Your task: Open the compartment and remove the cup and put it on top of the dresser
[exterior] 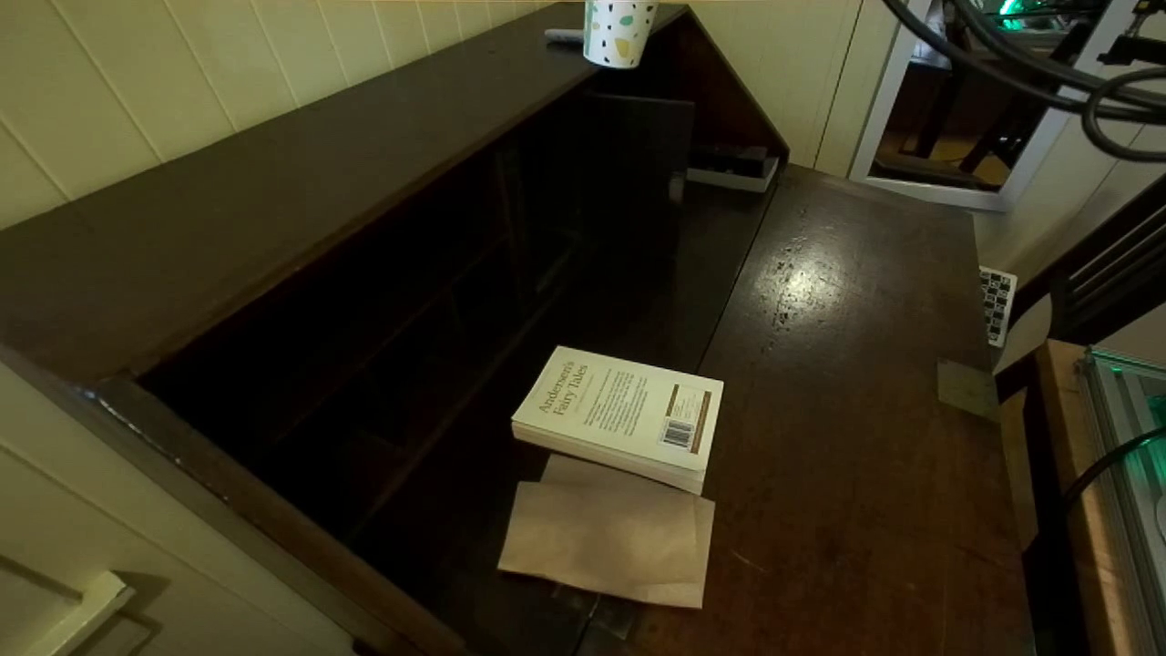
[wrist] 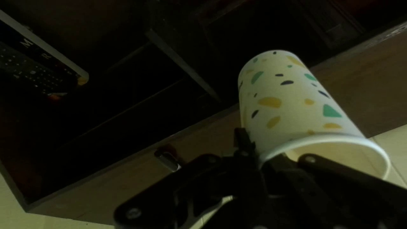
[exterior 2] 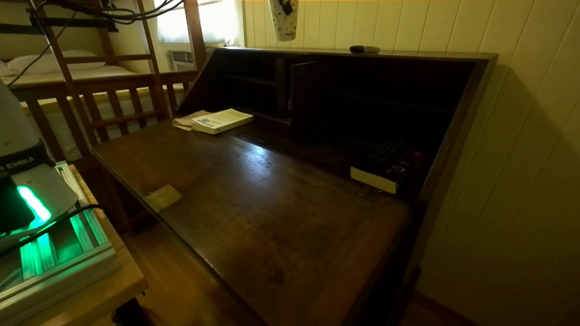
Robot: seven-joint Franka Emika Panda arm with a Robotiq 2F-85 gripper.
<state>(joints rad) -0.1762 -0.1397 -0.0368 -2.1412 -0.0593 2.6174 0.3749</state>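
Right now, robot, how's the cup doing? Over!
Tool shut on cup. Cup aloft, not yet on dresser. Compartment door open. Small dark object on dresser top, maybe in the way.

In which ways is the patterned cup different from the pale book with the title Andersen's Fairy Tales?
The cup is round and tapering, while the pale book is flat and rectangular. The cup bears scattered coloured patches; the pale book shows printed text and a barcode. The cup is held in the air by the end effector, whereas the pale book lies on the writing surface. Both have a whitish ground.
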